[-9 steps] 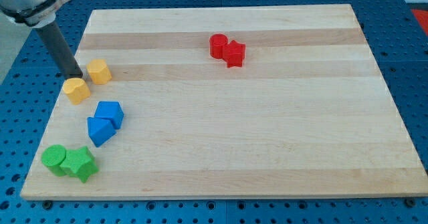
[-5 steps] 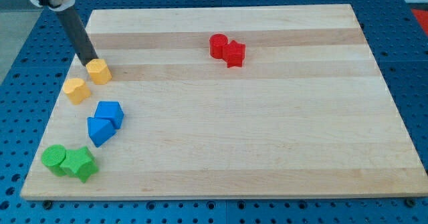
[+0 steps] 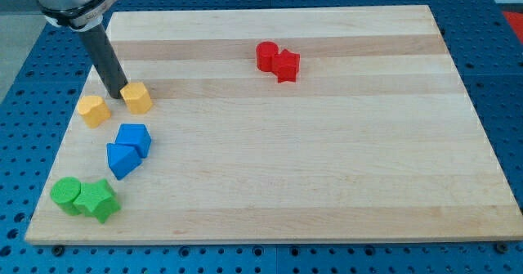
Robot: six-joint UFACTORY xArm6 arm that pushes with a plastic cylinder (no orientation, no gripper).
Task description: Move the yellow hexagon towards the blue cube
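Observation:
The yellow hexagon (image 3: 137, 97) lies at the board's left side, above the blue cube (image 3: 134, 137). My tip (image 3: 116, 93) touches the hexagon's upper left edge. A second yellow block (image 3: 93, 110) lies to the left of the hexagon, apart from it. A blue wedge-like block (image 3: 121, 159) sits against the cube's lower left side.
Two green blocks, a cylinder (image 3: 67, 195) and a star (image 3: 99, 200), sit together near the board's bottom left corner. Two red blocks (image 3: 278, 60) touch each other near the view's top centre. The wooden board (image 3: 327, 159) rests on a blue perforated table.
My tip moved from beside the left yellow block up, then down and right behind the yellow hexagon, pushing it right and slightly down, closer to the blue cube.

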